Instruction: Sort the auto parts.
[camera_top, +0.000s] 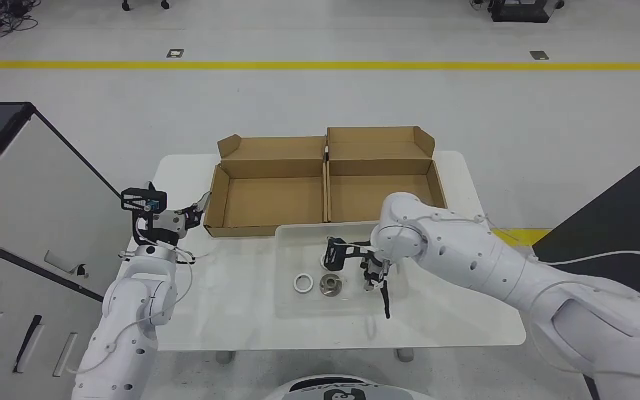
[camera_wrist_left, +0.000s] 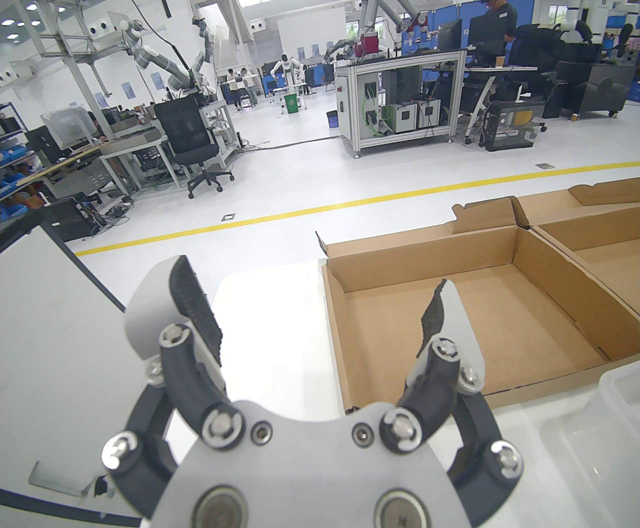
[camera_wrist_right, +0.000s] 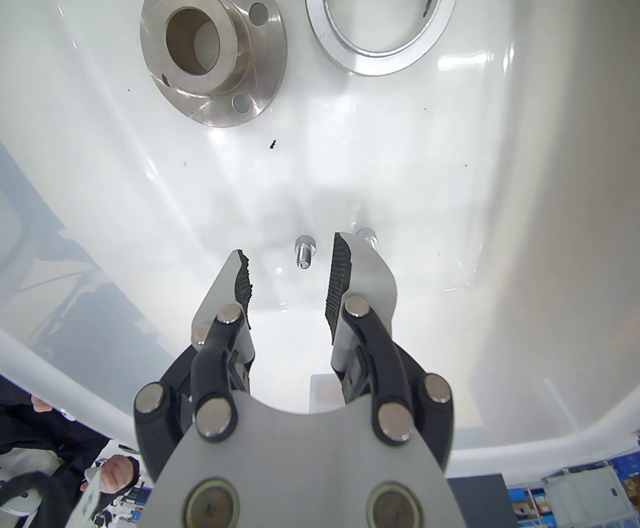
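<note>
Inside a clear plastic tub (camera_wrist_right: 550, 260) at the near side of the counter (camera_wrist_left: 270, 340), the right claw (camera_wrist_right: 291, 245) pointed down at the tub floor, partly open and gripping nothing. A small silver bolt (camera_wrist_right: 303, 251) lay on its side just off the fingertips, roughly in line with the gap between them. A second bolt (camera_wrist_right: 367, 234) lay close beside it, half hidden behind one finger. Farther along the tub floor sat a steel flange (camera_wrist_right: 214, 60) with a raised hub, and next to it a flat metal ring (camera_wrist_right: 380, 35).

The step in hand looked like picking up the first bolt. To do it well, the claw would need to centre on that bolt alone, descend until its pads nearly met the tub floor, and close across the shank. So small and round a part could roll or squirt free, and the neighbouring bolt could get nudged.

The left claw (camera_wrist_left: 312, 275) hung wide open, carrying nothing, over the counter just beside the nearer of two open cardboard boxes (camera_top: 270, 195) standing at the far side.
</note>
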